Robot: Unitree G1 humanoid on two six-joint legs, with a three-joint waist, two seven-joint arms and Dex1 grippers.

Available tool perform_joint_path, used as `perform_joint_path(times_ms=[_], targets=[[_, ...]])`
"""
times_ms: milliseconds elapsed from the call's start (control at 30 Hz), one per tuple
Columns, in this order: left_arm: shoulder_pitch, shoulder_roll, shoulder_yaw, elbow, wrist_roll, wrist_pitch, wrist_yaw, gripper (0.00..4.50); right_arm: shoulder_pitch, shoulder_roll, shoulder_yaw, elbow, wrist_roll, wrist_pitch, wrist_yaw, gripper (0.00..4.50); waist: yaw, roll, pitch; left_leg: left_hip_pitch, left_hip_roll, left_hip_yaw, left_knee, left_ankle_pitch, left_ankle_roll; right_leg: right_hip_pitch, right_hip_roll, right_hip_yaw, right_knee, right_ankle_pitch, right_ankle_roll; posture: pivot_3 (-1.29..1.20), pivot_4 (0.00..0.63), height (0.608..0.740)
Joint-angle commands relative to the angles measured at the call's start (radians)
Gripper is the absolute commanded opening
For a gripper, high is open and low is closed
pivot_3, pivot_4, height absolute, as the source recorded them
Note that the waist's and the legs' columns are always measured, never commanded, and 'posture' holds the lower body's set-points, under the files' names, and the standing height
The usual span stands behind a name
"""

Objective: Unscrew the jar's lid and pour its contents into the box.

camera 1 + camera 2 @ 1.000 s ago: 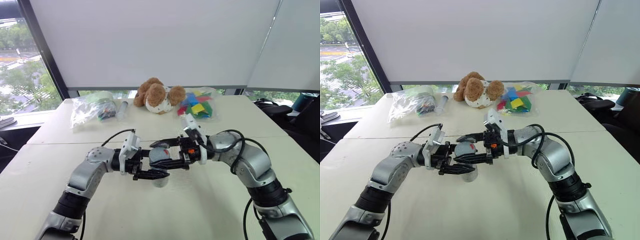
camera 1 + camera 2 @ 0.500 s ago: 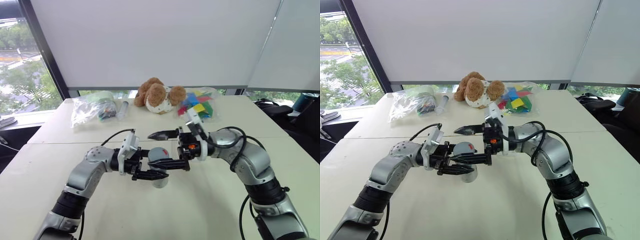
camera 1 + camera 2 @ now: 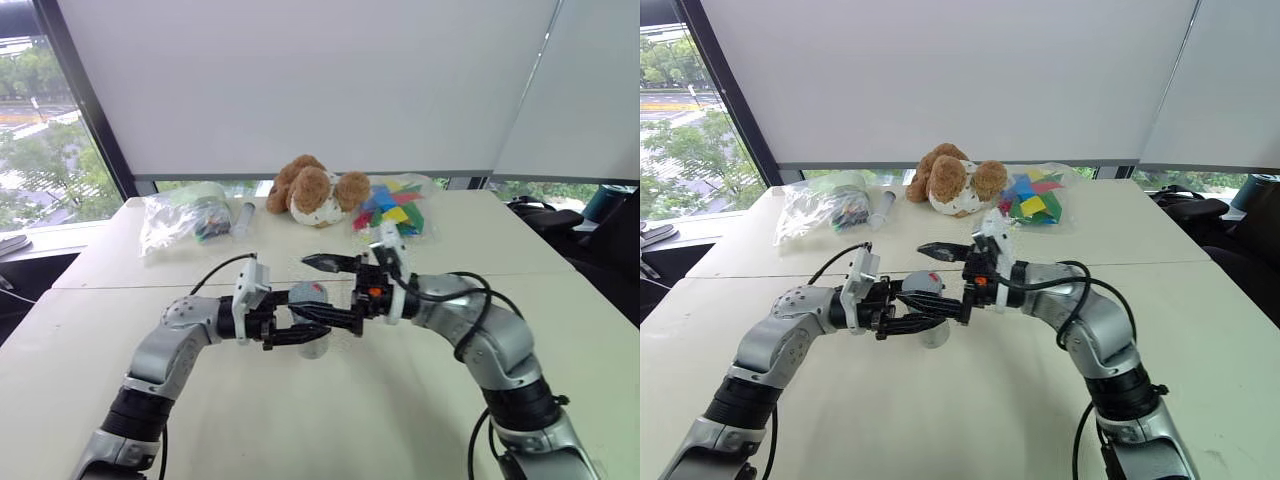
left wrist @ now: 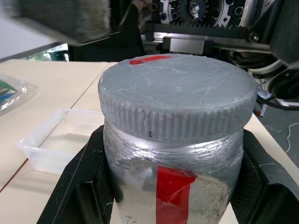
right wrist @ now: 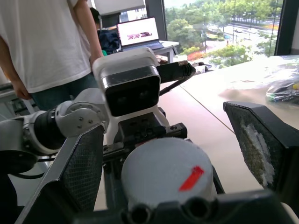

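Note:
The silver-grey jar (image 4: 173, 186) with a red stripe stands upright in my left gripper (image 3: 315, 335), which is shut on its body just below the lid. The grey ribbed lid (image 4: 177, 93) sits on the jar, with a red mark on top (image 5: 168, 172). My right gripper (image 3: 302, 288) comes in from the right and stands open. One of its fingers (image 5: 257, 144) lies on each side of the lid, apart from it. The clear box (image 4: 60, 140) lies on the table beyond the jar. The contents are hidden inside the jar.
At the table's far edge sit a teddy bear (image 3: 312, 190), a bag of colourful pieces (image 3: 392, 212), another clear bag (image 3: 180, 218) and a clear tube (image 3: 240, 218). A person (image 5: 46, 42) stands behind me near a laptop (image 5: 138, 32).
My right gripper was shut on the lid; it has let go, opened wide and swung its wrist. The jar stays held in my left gripper.

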Motion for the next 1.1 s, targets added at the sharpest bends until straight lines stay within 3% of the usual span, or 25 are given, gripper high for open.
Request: perform_joint_path(times_ms=[33, 567, 1100], targets=[[-0.023, -0.002, 0.008, -0.006, 0.001, -0.021, -0.004, 2.45, -0.043, 0.016, 0.002, 0.008, -0.015, -0.011, -0.015, 4.44, 0.002, 0.0, 0.0, 0.0, 0.0, 0.0, 0.0, 0.0, 0.0, 0.0, 0.0, 0.0, 0.0, 0.0, 0.0, 0.0, 0.15, 0.74], [-0.021, -0.004, 0.007, -0.008, 0.003, -0.027, -0.009, 2.45, -0.046, -0.003, 0.036, 0.026, -0.005, 0.03, 0.06, 4.44, 0.001, 0.0, 0.0, 0.0, 0.0, 0.0, 0.0, 0.0, 0.0, 0.0, 0.0, 0.0, 0.0, 0.0, 0.0, 0.0, 0.15, 0.74], [-0.015, -0.001, 0.005, -0.01, 0.005, -0.036, -0.022, 2.45, -0.037, -0.023, -0.009, 0.093, -0.021, 0.01, 0.069, 4.44, 0.001, 0.0, 0.0, 0.0, 0.0, 0.0, 0.0, 0.0, 0.0, 0.0, 0.0, 0.0, 0.0, 0.0, 0.0, 0.0, 0.15, 0.74]])
